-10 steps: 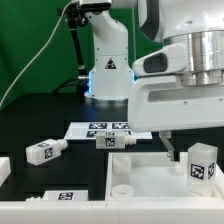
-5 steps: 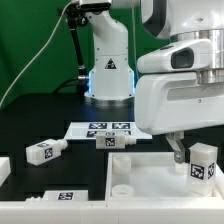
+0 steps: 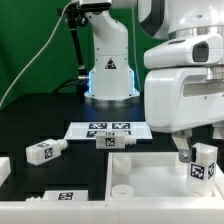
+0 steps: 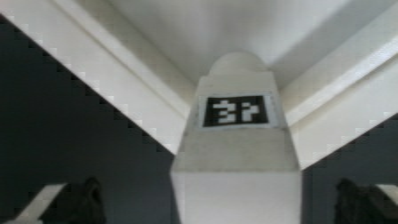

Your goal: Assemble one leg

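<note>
A white leg (image 3: 204, 164) with a square marker tag stands upright at the exterior view's right, on the far right part of the large white tabletop (image 3: 135, 166). My gripper (image 3: 198, 158) hangs over it, with one dark finger (image 3: 185, 155) just beside it. In the wrist view the leg (image 4: 235, 130) sits between my two fingers (image 4: 71, 200). Dark gaps show on both sides, so the gripper (image 4: 217, 205) is open around it. Behind the leg a corner of the tabletop's rim (image 4: 125, 60) shows.
Two more white legs lie on the black table, one (image 3: 45, 151) at the exterior view's left and one (image 3: 117, 141) near the middle. The marker board (image 3: 108, 128) lies behind them. A further white part (image 3: 60, 196) lies at the front left, and the arm's base (image 3: 108, 70) stands at the back.
My gripper has turned, bringing its finger closer to the upright leg. The leg has stayed almost in place.
</note>
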Robot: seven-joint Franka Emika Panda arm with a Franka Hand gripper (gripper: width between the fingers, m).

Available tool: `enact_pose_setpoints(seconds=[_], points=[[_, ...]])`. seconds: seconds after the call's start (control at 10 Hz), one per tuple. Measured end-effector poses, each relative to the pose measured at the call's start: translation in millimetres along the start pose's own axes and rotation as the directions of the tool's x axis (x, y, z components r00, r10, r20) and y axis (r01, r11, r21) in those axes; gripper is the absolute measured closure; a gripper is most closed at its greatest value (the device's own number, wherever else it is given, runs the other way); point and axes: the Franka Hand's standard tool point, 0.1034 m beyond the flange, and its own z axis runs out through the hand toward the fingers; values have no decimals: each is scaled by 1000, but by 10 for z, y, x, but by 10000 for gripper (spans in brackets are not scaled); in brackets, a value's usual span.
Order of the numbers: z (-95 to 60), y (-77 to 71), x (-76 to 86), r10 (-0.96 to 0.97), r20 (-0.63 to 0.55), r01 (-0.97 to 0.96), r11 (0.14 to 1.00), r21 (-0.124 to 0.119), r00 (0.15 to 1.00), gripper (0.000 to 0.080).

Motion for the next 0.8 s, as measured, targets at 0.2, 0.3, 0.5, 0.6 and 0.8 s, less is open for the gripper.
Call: enact_pose_setpoints(seconds=[0.2, 0.3, 0.5, 0.6, 0.8], points=[[9, -1, -7, 0, 1, 0, 1000, 1, 1000, 281], [16, -3, -10, 0, 2, 0, 1000, 1, 1000, 418], [18, -10, -6, 8, 2, -8, 1000, 2, 1000, 505], [18, -12, -6, 28, 2, -28, 1000, 2, 1000, 505], [18, -16, -3, 115, 1, -115, 993, 4, 993, 505]])
